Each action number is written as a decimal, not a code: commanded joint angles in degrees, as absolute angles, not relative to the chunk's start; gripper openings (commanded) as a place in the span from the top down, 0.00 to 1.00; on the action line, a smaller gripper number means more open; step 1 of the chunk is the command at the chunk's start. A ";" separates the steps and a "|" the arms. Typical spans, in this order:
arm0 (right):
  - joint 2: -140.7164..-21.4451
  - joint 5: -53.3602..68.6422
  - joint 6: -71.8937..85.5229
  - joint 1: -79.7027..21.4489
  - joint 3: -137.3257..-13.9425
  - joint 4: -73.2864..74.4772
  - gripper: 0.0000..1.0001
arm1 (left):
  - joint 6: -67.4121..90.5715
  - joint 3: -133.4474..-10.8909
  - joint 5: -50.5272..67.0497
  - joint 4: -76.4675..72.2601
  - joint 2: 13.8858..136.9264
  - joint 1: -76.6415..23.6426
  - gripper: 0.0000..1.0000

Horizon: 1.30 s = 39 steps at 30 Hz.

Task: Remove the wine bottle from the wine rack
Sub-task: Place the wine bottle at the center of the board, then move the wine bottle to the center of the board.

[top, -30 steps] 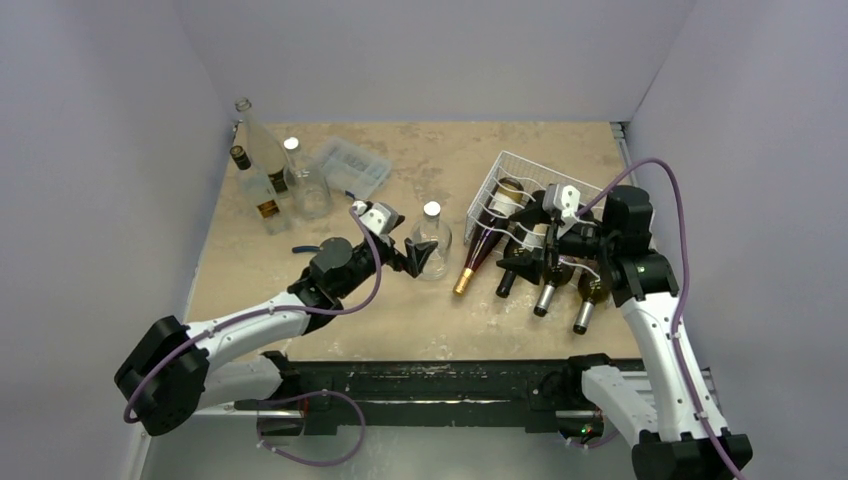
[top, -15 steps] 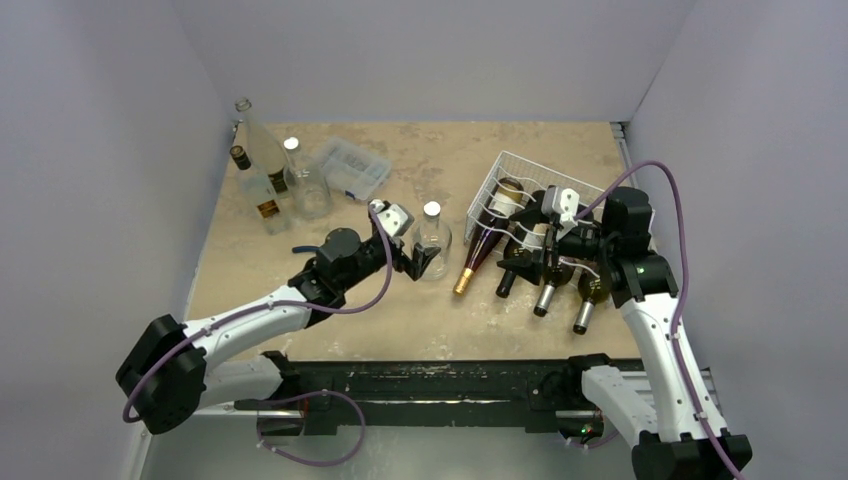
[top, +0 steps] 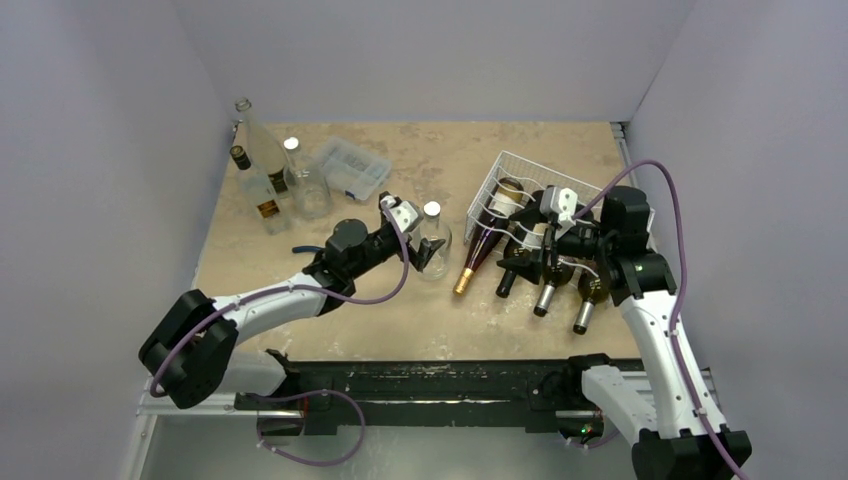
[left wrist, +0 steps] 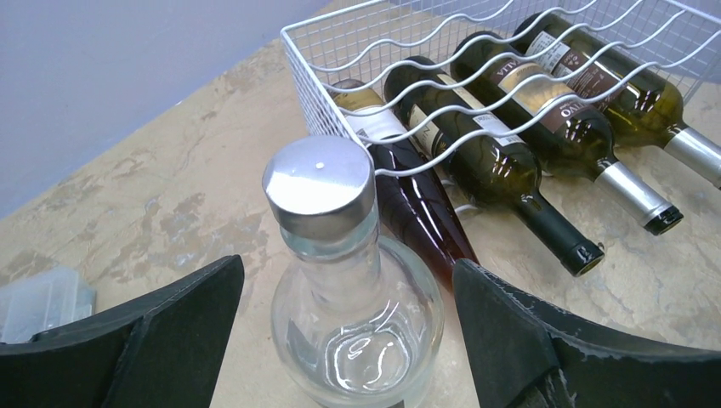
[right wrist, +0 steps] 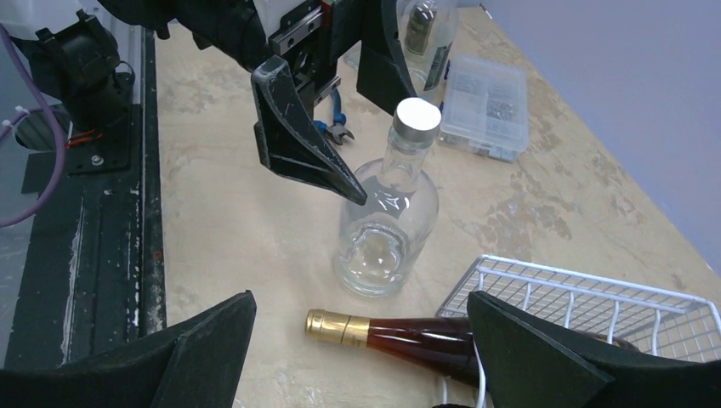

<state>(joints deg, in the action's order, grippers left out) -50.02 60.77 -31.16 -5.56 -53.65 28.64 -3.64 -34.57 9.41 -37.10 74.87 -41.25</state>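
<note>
Left wrist view: left end effector [left wrist: 346, 265] is straddling a flask [left wrist: 357, 340], wide open, gripping nothing; right end effector [right wrist: 361, 297] is gaping empty.

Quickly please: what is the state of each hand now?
Left hand: open, around the clear bottle, not gripping.
Right hand: open, holding nothing.

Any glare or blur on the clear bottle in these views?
Left wrist: clear bottle sharp, white glints in its belly, no motion blur. Right wrist: sharp too, glints on the shoulder. Top external: even light, faint shadows, the bottle too small to judge glare.
</note>
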 commanded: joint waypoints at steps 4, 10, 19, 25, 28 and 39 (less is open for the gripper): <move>-50.03 60.21 -32.35 -5.27 -53.45 27.92 0.01 | -2.28 -38.49 11.56 -43.90 76.93 -40.68 0.12; -49.84 60.12 -32.58 -5.27 -53.44 28.08 0.01 | -2.39 -38.42 9.84 -44.58 77.72 -40.47 0.11; -49.83 59.86 -32.56 -5.29 -53.29 28.03 0.01 | -1.11 -38.50 7.39 -48.00 79.55 -40.34 0.04; -49.84 59.64 -32.62 -5.29 -53.18 27.98 0.01 | -0.53 -38.92 7.38 -48.95 80.65 -40.35 0.12; -49.83 59.51 -32.61 -5.28 -53.09 27.97 0.01 | -0.44 -39.18 7.71 -48.89 81.03 -40.38 0.19; -49.91 59.50 -32.74 -5.28 -53.03 28.01 0.01 | -1.43 -40.38 8.48 -47.23 81.08 -40.34 0.41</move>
